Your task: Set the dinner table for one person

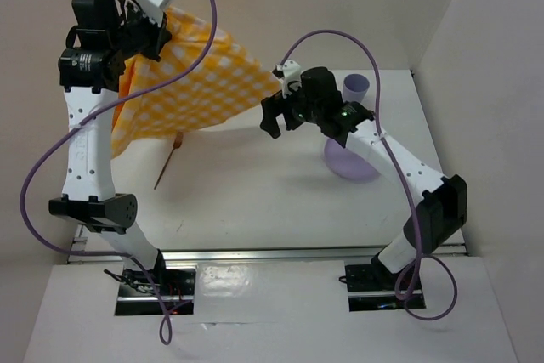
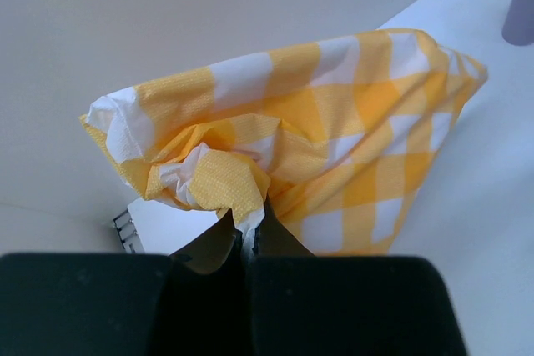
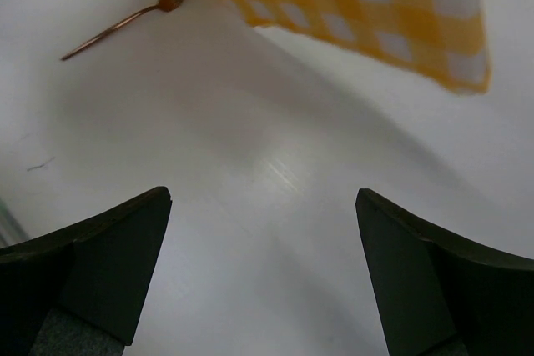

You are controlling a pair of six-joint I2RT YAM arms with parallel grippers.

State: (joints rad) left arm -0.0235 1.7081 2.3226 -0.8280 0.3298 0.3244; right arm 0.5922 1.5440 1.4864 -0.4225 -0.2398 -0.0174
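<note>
The left end effector [image 2: 249, 231] is raised high over the worktop [image 1: 255, 210] with its fingers pressed together on a bunched corner of a yellow-and-white checked cloth [image 1: 200, 74]. From that pinch the cloth hangs down and stretches out to the right. Its far corner ends just beside the right end effector [image 3: 263, 202], ahead of and above its fingers, not between them. The right end effector is spread wide and holds nothing, with bare worktop showing between its two fingers [image 3: 125, 264].

Between the two end effectors, below the cloth's lower edge, a copper-coloured fork [image 1: 167, 163] lies flat on the worktop. Its tines point away toward the cloth and its handle runs back toward the near left. In the right wrist view the fork's head sits right at the cloth's hem. Behind the right end effector, under its own forearm, a pale purple bowl [image 1: 348, 163] sits on the worktop, partly hidden by the arm. A purple cup [image 1: 356, 85] stands beyond the bowl near the far right corner. Purple cables [image 1: 51, 167] loop off both arms.

The worktop lies under both end effectors, flat and white. Its metal-railed near edge [image 1: 272, 254] runs left to right just ahead of the arm bases, and its long axis appears to run the same way.
</note>
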